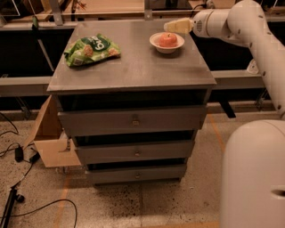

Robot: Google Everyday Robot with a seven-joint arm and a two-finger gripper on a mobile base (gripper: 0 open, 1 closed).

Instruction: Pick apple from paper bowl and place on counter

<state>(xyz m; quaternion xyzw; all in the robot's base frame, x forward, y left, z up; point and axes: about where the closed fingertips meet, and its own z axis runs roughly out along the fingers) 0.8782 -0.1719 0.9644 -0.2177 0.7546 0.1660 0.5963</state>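
Note:
The red-orange apple [168, 39] sits in the white paper bowl [156, 43] at the back right of the grey counter [133, 67]. My gripper [171, 26] is just behind and above the bowl, its pale fingers pointing left, above the apple's far side and apart from it. It holds nothing that I can see. The white arm reaches in from the right.
A green snack bag [91, 49] lies at the back left of the counter. The cabinet has three drawers [133, 120]. An open cardboard box [49, 138] stands on the floor at its left, with cables [18, 156] nearby. A light wooden surface [111, 6] lies behind.

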